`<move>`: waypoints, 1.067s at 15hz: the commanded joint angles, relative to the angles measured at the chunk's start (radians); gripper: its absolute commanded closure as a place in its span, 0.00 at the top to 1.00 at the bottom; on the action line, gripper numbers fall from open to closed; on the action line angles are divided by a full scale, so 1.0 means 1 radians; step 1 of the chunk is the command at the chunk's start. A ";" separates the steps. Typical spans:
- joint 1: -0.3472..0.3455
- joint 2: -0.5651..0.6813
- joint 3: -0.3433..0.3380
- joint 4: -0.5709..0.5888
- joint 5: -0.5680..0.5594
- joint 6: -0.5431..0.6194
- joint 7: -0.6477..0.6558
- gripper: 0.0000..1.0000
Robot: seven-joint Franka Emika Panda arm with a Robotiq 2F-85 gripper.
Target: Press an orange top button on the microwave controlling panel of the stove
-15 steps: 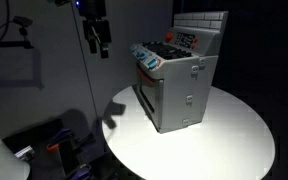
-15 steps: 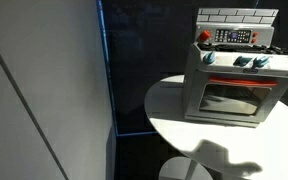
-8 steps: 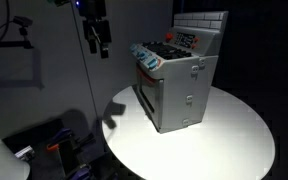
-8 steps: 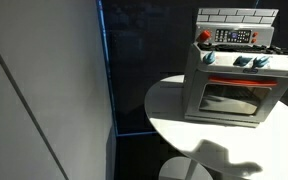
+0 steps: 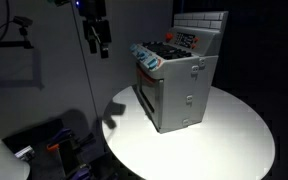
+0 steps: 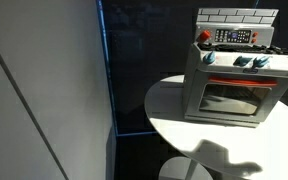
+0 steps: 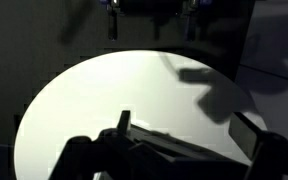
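Observation:
A grey toy stove (image 5: 174, 90) stands on a round white table (image 5: 224, 140); it also shows in an exterior view (image 6: 234, 85). Its control panel (image 6: 234, 37) sits at the back under a brick-pattern top, with an orange-red round button (image 6: 205, 37) at one end. The panel also shows in an exterior view (image 5: 187, 40), where the button is plain to see. My gripper (image 5: 98, 40) hangs high in the air, well off the table edge and apart from the stove. In the wrist view my gripper (image 7: 184, 125) is open and empty above the white tabletop (image 7: 114, 85).
A row of blue knobs (image 6: 249, 61) lines the stove front above the glass oven door (image 6: 232, 98). A grey wall panel (image 6: 44, 90) stands beside the table. Dark clutter and cables (image 5: 64, 150) lie on the floor below the arm.

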 commanded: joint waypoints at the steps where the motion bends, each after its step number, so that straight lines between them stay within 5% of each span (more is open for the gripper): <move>1: -0.003 0.000 0.002 0.002 0.001 -0.002 -0.002 1.00; 16: -0.025 0.077 0.001 0.111 -0.016 0.051 0.025 1.00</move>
